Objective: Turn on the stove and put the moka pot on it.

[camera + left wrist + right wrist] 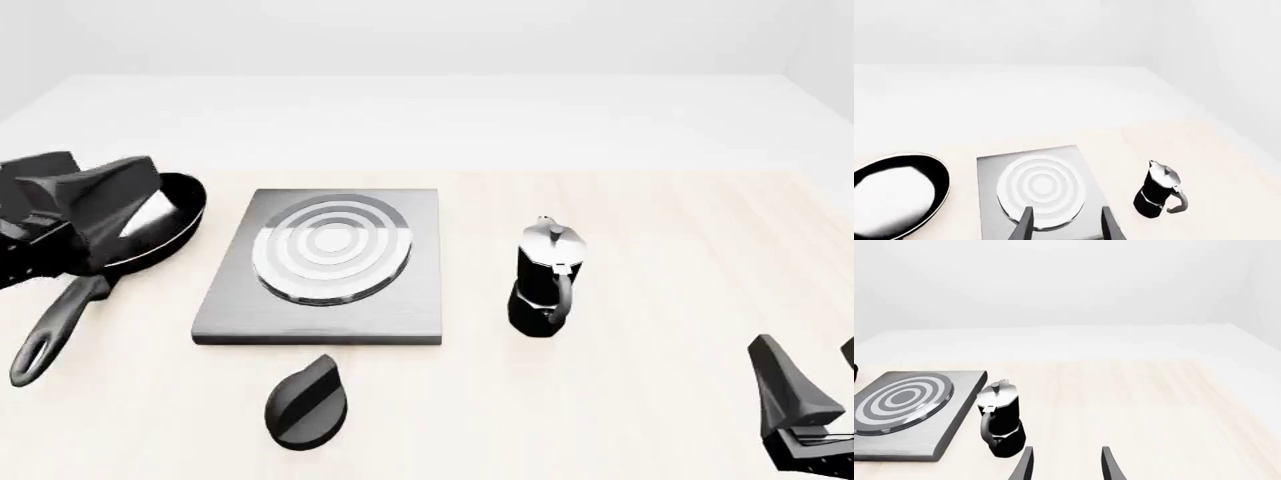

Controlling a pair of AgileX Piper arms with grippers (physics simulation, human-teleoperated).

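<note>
Left wrist view: left gripper [1063,225], fingers parted, nothing between them, above the stove [1037,195]. Frying pan [897,192] beside the slab, nothing in it. Moka pot [1159,190] upright on the counter [1201,150], apart from the stove.

Front view: stove burner bare; black oval knob [307,402] on the counter just before the slab. Moka pot lid shut, standing near the slab's right edge. Pan at left, partly hidden by the left arm.

Right wrist view: right gripper [1064,464], fingers parted, holding nothing, near the moka pot.
</note>
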